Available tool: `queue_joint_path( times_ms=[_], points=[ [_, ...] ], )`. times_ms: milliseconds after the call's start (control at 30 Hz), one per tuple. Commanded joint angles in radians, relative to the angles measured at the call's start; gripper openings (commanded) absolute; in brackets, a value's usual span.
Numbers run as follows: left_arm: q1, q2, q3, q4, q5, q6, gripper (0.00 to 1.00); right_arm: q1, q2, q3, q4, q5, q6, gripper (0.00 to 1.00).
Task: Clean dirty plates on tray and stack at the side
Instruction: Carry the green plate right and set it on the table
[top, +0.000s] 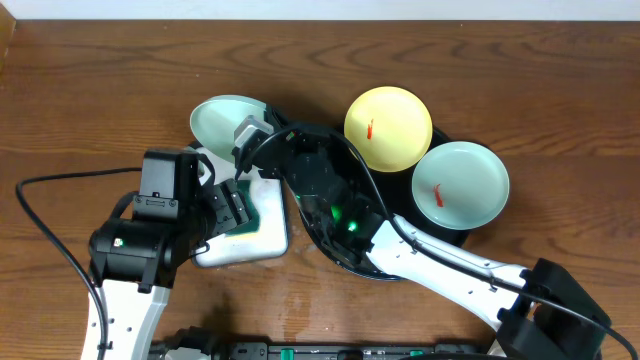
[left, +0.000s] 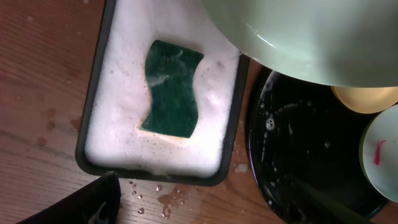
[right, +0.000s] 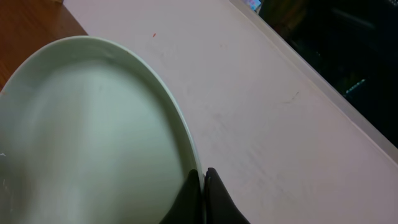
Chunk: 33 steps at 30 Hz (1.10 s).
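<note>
My right gripper (right: 202, 177) is shut on the rim of a pale mint green plate (right: 93, 130) and holds it tilted above the far end of the foam tray. This plate (top: 225, 120) shows no red smear, and it looks wet in the left wrist view (left: 311, 37). A pale yellow plate (top: 388, 127) and a second mint green plate (top: 460, 183) sit on the round black tray (top: 455, 236), each with a red smear. My left gripper (left: 205, 208) is open and empty, well above the foam tray.
A white rectangular dark-rimmed tray (left: 87, 134) full of foam holds a dark green sponge (left: 172, 88), left of the black tray (left: 298, 143). Water drops lie on the wood in front of it (left: 168, 202). A black cable (top: 45, 225) loops at the left.
</note>
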<state>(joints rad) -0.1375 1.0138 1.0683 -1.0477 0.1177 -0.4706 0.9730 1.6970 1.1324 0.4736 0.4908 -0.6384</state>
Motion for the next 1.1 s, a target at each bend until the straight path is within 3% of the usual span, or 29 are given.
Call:
queue_joint_path(
  times_ms=[0, 433, 567, 700, 867, 1067],
  points=[
    [0.005, 0.003, 0.02, -0.003, 0.002, 0.006, 0.82, 0.011, -0.016, 0.01, 0.009, 0.01, -0.007, 0.01],
    [0.005, 0.003, 0.02, -0.003, 0.002, 0.006, 0.82, 0.011, -0.016, 0.01, 0.006, 0.015, -0.026, 0.01],
    [0.005, 0.003, 0.02, -0.003, 0.002, 0.006, 0.82, 0.01, -0.016, 0.01, -0.143, 0.095, 0.198, 0.01],
    [0.005, 0.003, 0.02, -0.003, 0.002, 0.006, 0.82, 0.0, -0.021, 0.01, -0.39, 0.156, 0.652, 0.01],
    [0.005, 0.003, 0.02, -0.003, 0.002, 0.006, 0.82, -0.046, -0.132, 0.01, -0.526, 0.11, 0.77, 0.01],
    [0.005, 0.003, 0.02, -0.003, 0.002, 0.006, 0.82, -0.257, -0.308, 0.01, -0.859, -0.247, 1.048, 0.01]
  ],
)
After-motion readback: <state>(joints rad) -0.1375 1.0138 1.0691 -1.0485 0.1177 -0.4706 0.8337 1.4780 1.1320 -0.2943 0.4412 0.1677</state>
